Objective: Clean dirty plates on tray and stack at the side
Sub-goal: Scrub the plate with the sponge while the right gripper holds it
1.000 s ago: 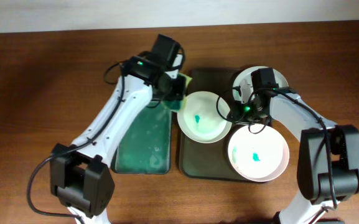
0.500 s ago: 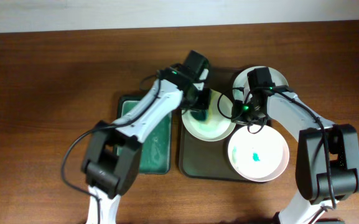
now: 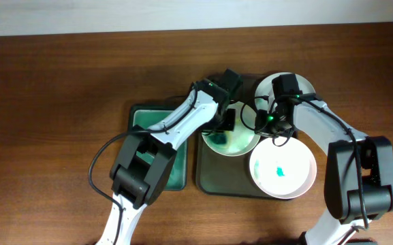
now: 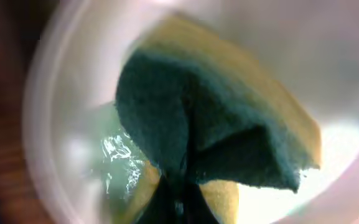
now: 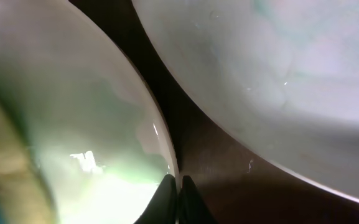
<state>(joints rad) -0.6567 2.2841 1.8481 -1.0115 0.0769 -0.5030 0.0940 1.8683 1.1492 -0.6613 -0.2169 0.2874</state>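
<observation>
Overhead view: scrubbing step under way on the middle plate (image 3: 231, 141), which sits at the left end of the tray (image 3: 206, 180).

- Left gripper (image 3: 225, 122) is down inside that plate. In the left wrist view its jaws pinch a folded sponge (image 4: 216, 124), dark green scouring face over a yellow body, against the wet, green-tinged plate floor.
- Right gripper (image 3: 270, 124) is at the same plate's right edge. In the right wrist view the fingertips are closed onto the rim, one each side, so I judge it is steadying the plate.
- Front plate (image 3: 283, 170) carries a teal stain at its centre and looks uncleaned. Rear plate (image 3: 305, 85) is partly hidden by the right arm; cannot tell its state.

Judgement: early in the task, with nothing stacked at the side yet. The next move calls for wiping across the plate floor while the rim grip holds, then checking for residue through the watery film.

Surface: dark brown wooden table (image 3: 46, 102), with a green sponge basin (image 3: 140, 117) just left of the tray. Room: only a pale wall strip (image 3: 182, 13) beyond the far table edge.
</observation>
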